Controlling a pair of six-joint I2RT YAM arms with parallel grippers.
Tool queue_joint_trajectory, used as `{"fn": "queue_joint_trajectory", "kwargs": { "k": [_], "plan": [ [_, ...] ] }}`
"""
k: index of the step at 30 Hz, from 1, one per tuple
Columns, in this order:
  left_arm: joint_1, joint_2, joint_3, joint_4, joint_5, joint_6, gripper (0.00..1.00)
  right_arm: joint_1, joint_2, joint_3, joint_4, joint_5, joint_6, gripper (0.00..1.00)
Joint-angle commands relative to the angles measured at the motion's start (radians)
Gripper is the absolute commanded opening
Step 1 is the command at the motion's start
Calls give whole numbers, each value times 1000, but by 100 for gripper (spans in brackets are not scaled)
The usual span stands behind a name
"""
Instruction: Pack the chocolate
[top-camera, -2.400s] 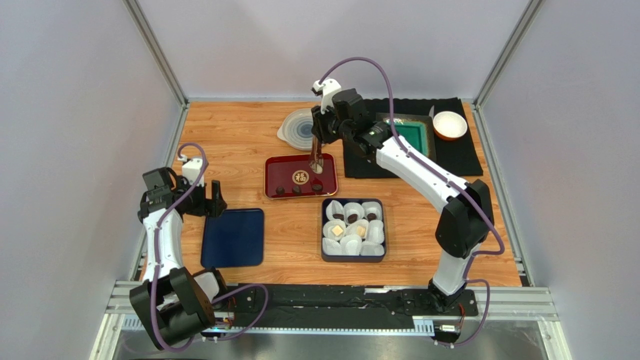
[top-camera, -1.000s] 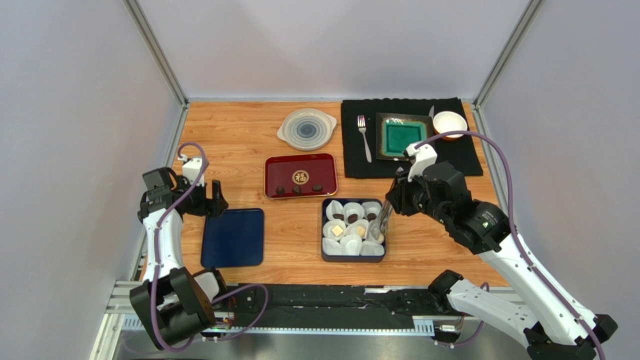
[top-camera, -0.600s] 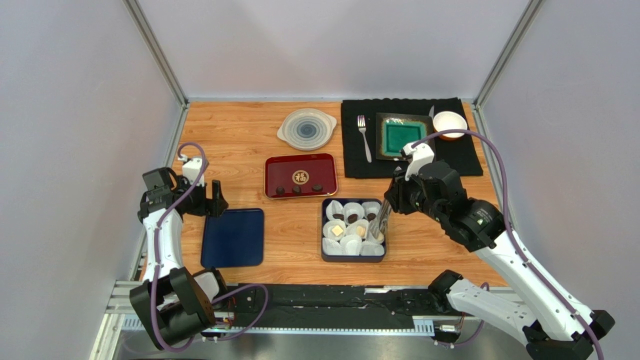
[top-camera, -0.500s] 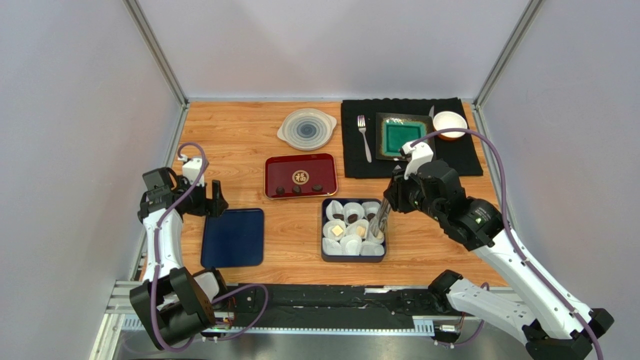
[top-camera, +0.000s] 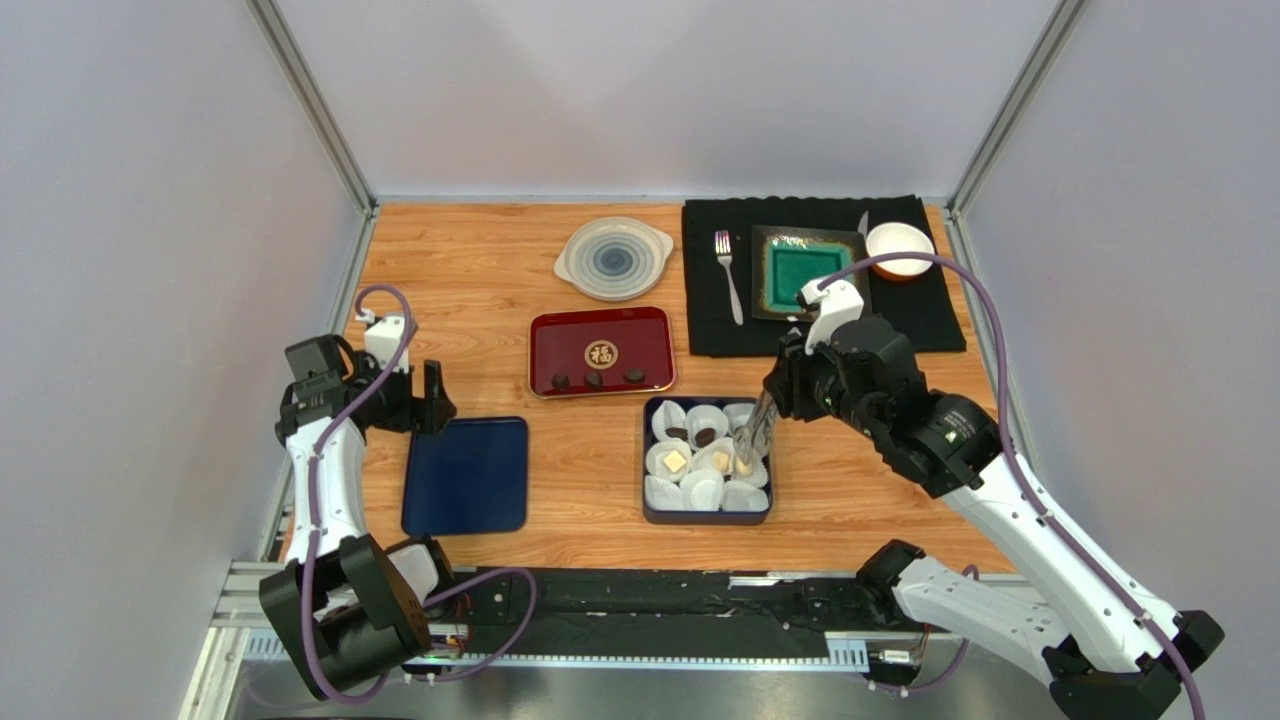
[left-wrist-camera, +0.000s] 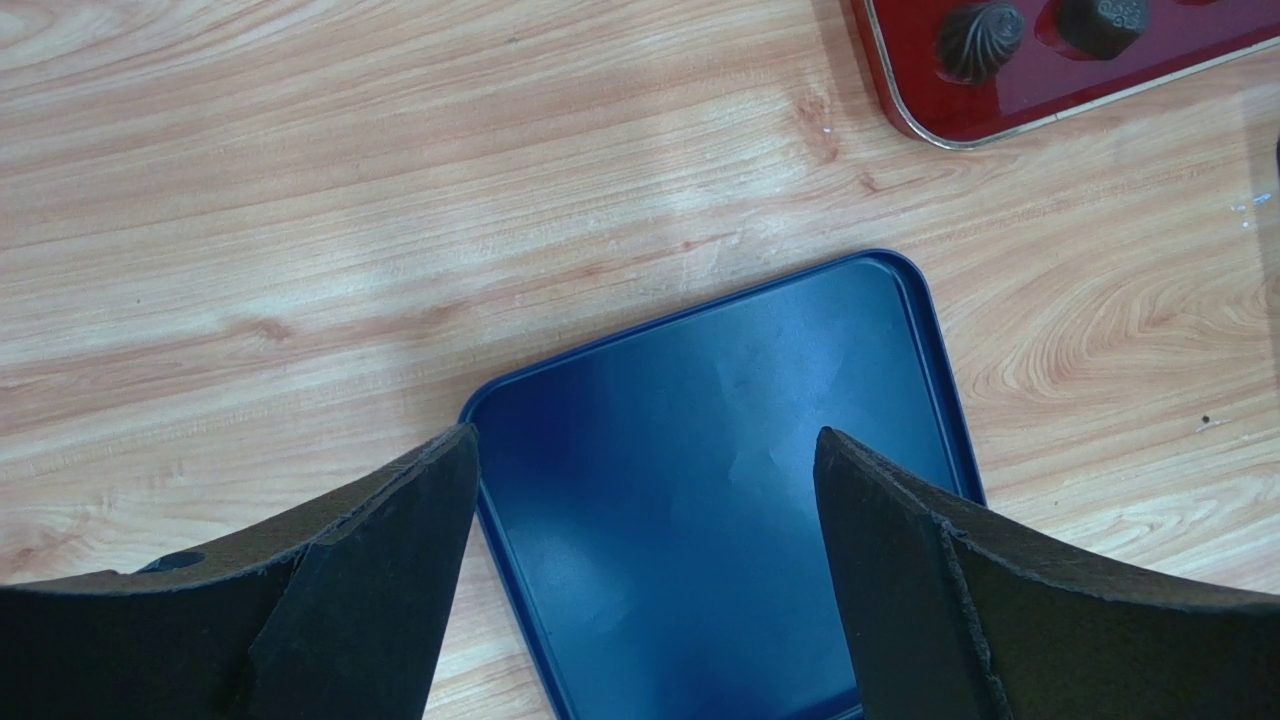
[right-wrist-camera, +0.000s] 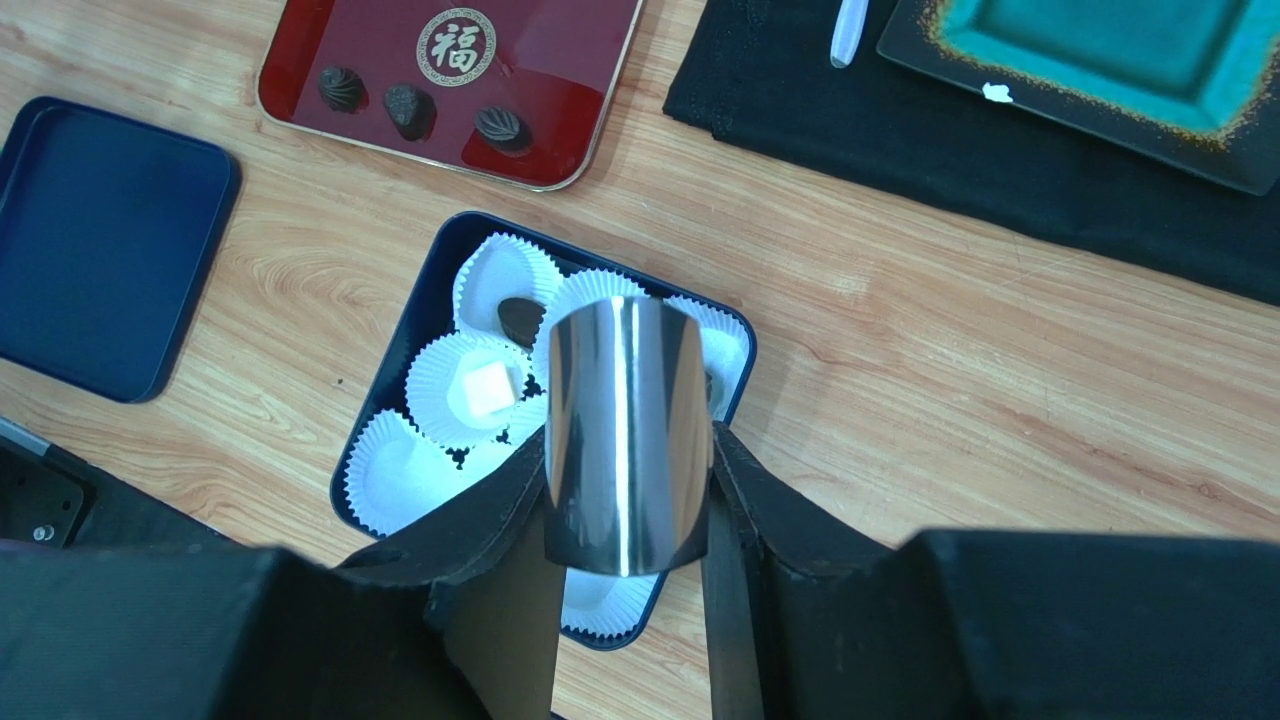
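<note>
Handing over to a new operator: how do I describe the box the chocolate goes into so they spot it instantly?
On the wooden table, find the red tray near the middle. Just nearer the arms, slightly right of it, sits a dark blue box. Unlike the flat, bare blue lid to its left, it is full of crinkled white paper cups.
</note>
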Motion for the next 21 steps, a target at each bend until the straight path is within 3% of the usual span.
{"fn": "queue_joint_trajectory", "kwargs": {
  "k": [1,11,21],
  "plan": [
    [11,-22,2,-4,3,18,90,7,-13,16,40,24,-13,37],
    [12,-25,2,-6,6,15,90,7,28,116,77,-8,-30,38],
    [12,-22,-12,0,9,14,90,36,266,315,206,-106,-76,38]
  ]
}}
